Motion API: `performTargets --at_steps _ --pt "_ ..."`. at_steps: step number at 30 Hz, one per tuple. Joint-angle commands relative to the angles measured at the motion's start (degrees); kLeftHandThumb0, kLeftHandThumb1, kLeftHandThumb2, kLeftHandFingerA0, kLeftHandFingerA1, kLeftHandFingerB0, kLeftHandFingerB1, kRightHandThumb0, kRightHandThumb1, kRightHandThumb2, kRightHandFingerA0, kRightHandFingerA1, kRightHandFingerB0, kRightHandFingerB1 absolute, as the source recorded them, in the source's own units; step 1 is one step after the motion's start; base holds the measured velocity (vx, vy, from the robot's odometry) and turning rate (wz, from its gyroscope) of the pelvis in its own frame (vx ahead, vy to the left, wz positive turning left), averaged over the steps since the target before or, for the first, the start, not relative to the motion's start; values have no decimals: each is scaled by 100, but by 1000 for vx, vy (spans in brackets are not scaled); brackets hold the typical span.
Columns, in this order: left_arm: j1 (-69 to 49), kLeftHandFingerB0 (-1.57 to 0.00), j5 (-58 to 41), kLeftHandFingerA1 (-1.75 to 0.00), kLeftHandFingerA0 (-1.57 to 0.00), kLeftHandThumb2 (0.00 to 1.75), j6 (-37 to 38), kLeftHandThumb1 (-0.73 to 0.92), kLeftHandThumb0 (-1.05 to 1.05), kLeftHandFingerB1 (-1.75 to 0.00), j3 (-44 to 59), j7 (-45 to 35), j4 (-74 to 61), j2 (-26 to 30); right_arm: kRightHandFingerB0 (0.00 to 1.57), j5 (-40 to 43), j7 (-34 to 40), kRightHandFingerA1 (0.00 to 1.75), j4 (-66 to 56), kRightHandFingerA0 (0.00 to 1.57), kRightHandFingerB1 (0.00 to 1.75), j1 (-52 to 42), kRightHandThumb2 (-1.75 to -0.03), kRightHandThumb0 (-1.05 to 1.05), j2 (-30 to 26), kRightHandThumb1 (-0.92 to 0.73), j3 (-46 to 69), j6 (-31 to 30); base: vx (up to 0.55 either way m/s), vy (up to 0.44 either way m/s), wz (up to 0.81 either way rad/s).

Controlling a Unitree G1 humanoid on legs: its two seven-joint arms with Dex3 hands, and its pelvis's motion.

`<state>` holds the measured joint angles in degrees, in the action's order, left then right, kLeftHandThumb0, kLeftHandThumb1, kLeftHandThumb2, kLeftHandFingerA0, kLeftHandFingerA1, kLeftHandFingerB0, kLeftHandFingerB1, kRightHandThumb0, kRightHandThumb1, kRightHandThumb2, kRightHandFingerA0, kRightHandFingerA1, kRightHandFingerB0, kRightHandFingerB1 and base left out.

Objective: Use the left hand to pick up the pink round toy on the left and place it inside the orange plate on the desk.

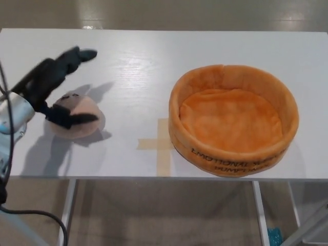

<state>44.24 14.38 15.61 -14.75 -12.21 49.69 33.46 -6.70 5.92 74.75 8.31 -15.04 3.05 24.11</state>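
The left robot hand (pixel 54 87) comes in from the picture's nine o'clock side and sits over the pink round toy (pixel 78 118), its fingers spread wide rather than closed: two thick fingers (pixel 72 56) stretch up toward one o'clock above the toy, while the thumb (pixel 77 119) hovers over the toy's front face, not yet touching it. The toy rests on the white surface (pixel 154 56) at about nine o'clock from the middle of the surface, and a small dark face mark shows on its top beside the palm. The toy is not lifted; its shadow falls on the surface just below and to its right. The orange plate (pixel 233 156), a soft round dish with a raised rim and dark lettering along its near wall, stands at roughly three o'clock from the toy, well apart from it, and holds nothing. Between toy and plate a tan tape cross (pixel 159 145) is stuck to the surface, close to the plate's near-left rim. The right robot hand does not show.
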Motion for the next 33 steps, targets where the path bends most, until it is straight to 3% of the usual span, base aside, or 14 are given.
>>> performTargets --at_steps 1,7,10,15,20,21,24,25,26,28,29,30,31,33 --pt "322 -5 992 -3 0 60 -317 29 -36 -17 -575 379 708 -9 61 -1 -42 62 34 75 44 -54 -58 -35 -41 -58 52 38 0 0 0" --pt "483 0 1082 0 0 60 -374 29 -36 -11 -813 181 948 -22 61 12 -52 60 28 75 44 -38 -58 -36 -27 -57 91 44 0 0 0" --pt "491 0 1109 -10 0 62 -326 27 -34 -19 -838 173 1056 -27 62 -38 -3 57 41 73 44 -18 -58 -36 -28 -57 57 36 0 0 0" --pt "494 0 1135 -10 0 61 -333 25 -32 -18 -845 111 1178 -71 61 -56 -11 58 35 73 44 -45 -58 -36 -42 -58 41 41 0 0 0" --pt "435 0 1062 -28 0 66 -287 24 -28 -29 -777 -52 1228 -100 62 -64 -13 58 36 74 44 -48 -58 -37 -48 -58 29 36 0 0 0" --pt "425 -5 1023 -30 -10 55 -253 43 -23 -23 -747 -63 1262 -119 62 -74 -3 57 34 73 44 -48 -58 -38 -50 -58 19 39 0 0 0" --pt "379 -10 1041 -35 -25 56 11 50 -26 -26 -735 19 1311 -112 62 -92 24 57 33 73 43 -41 -58 -38 -53 -59 -4 18 0 0 0" --pt "354 -33 1035 -107 -57 61 62 70 -20 -32 -711 68 1323 -124 63 -73 24 58 32 73 44 -53 -58 -37 -35 -58 10 29 0 0 0" --pt "338 -63 987 -60 -108 66 130 81 -18 -40 -659 62 1341 -144 63 -69 27 57 34 74 44 -54 -58 -37 -28 -58 14 34 0 0 0" --pt "325 -63 931 -60 -108 66 219 81 -18 -40 -588 27 1366 -166 63 -75 33 57 37 74 44 -48 -58 -37 -27 -58 11 32 0 0 0" --pt "341 -79 974 -62 -115 67 298 84 -15 -47 -600 64 1393 -170 63 -24 -6 57 39 73 44 -19 -58 -37 -14 -58 57 -1 0 0 0" --pt "348 -79 997 -62 -115 67 338 84 -15 -47 -600 79 1409 -174 63 -3 -22 57 40 73 44 -7 -58 -37 -8 -58 77 -15 0 0 0" --pt "336 -92 1041 -110 -102 88 422 71 -14 -94 -618 152 1440 -203 62 -16 -24 55 36 73 44 -17 -58 -38 -16 -58 71 7 0 0 0" --pt "321 -88 1094 -112 -98 86 581 73 -12 -99 -643 283 1496 -250 63 -23 -32 57 28 73 44 -21 -58 -38 -24 -58 72 30 0 0 0"
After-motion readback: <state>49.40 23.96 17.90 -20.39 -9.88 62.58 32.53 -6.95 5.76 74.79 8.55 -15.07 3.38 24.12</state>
